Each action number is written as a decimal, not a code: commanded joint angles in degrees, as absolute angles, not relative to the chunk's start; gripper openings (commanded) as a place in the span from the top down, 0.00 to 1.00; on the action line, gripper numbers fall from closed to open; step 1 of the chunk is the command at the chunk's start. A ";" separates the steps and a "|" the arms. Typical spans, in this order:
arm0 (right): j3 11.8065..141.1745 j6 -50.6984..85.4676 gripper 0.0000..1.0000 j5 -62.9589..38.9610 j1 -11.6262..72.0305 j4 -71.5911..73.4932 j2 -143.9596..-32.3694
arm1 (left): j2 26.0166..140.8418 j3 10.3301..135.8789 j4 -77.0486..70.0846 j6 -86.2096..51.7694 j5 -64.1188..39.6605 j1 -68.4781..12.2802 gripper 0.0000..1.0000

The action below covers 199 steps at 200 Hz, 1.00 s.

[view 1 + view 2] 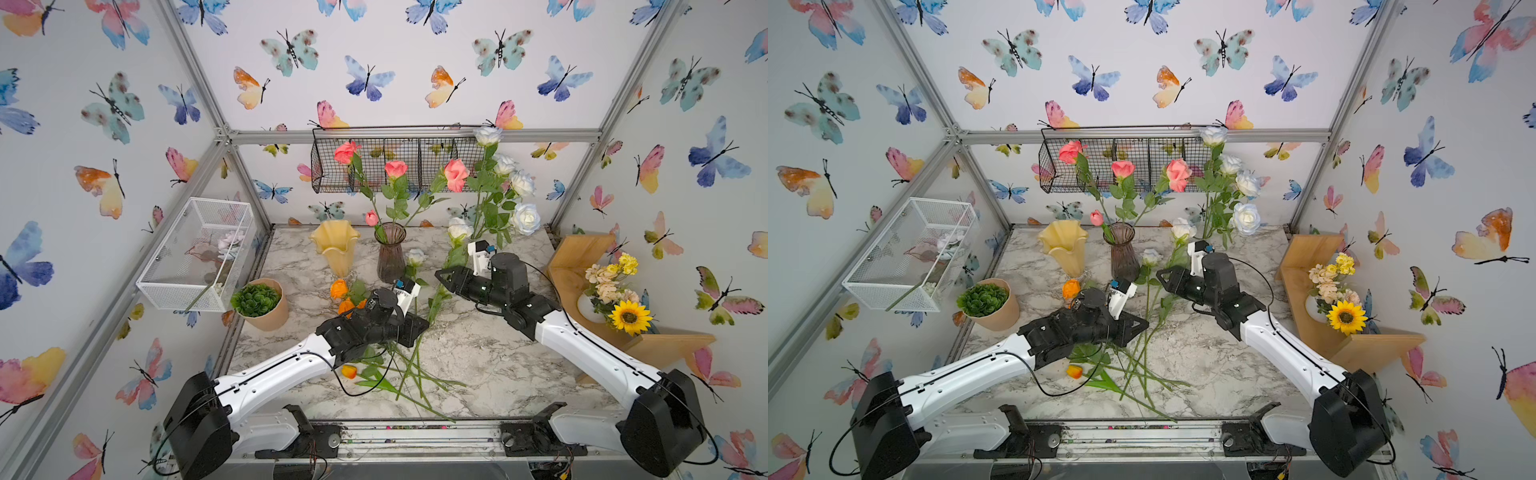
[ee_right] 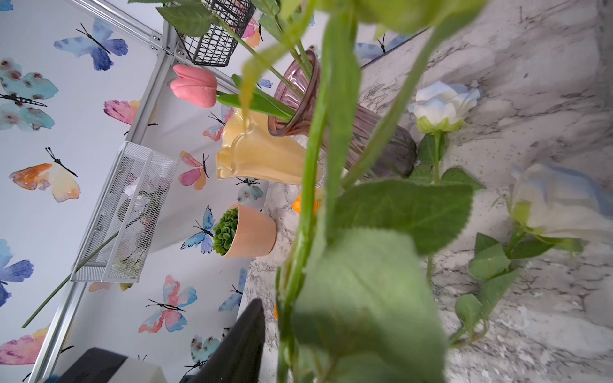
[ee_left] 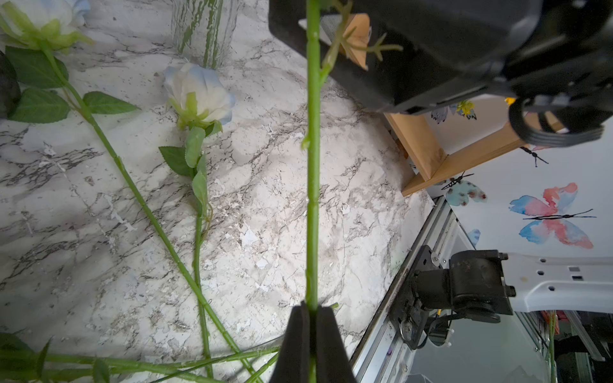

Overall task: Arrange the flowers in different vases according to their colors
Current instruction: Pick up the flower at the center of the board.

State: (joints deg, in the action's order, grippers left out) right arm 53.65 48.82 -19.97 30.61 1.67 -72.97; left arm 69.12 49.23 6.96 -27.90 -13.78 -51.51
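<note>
Ribbed purple glass vase point(image 1: 390, 262), ruffled cream vase point(image 1: 335, 251)

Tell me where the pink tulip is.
In both top views the pink tulip sits in the purple vase at the back of the table, leaning over the rim toward the yellow vase.

A bench point(image 1: 478, 353) finished in grey-veined white marble is enclosed on three sides by walls point(image 1: 395, 50) papered with watercolour butterflies in blue, pink, orange and teal. The walls are held in an aluminium frame point(image 1: 415, 136). A black wire basket point(image 1: 428, 162) is hung on the wall behind the bench. A white mesh basket point(image 1: 195, 257) is fixed to the wall at one side, and a wooden shelf point(image 1: 582, 257) is set at the opposite side. A metal rail point(image 1: 415, 436) is run along the bench's near edge. The scene is lit softly and evenly.
</note>
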 commanded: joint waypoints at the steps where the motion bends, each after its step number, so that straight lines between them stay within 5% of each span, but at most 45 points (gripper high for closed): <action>1: 55.92 47.20 0.50 -17.85 29.94 0.28 -73.38 | 67.36 48.26 7.82 -26.32 -13.16 -51.77 1.00; 107: 57.43 48.58 0.62 -21.06 29.62 1.29 -76.21 | 66.27 48.32 8.61 -24.34 -13.82 -51.86 1.00; 130: 57.35 48.69 0.71 -21.45 29.62 1.26 -76.04 | 66.27 48.69 8.94 -24.07 -13.14 -51.86 1.00; 160: 57.60 48.24 0.97 -20.10 29.62 0.56 -74.92 | 66.66 49.13 9.31 -23.73 -12.53 -51.86 1.00; 180: 58.16 46.93 0.98 -19.17 29.62 -0.41 -74.29 | 66.47 49.22 9.62 -23.64 -11.79 -51.86 1.00; 199: 58.99 45.21 0.98 -18.19 29.62 -1.27 -73.58 | 65.79 49.13 9.84 -23.64 -11.09 -51.86 0.68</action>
State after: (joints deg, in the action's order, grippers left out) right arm 56.88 48.36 -20.18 29.87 1.13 -75.35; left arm 67.44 48.10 9.04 -24.77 -13.37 -51.53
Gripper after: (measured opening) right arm 0.063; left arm 0.070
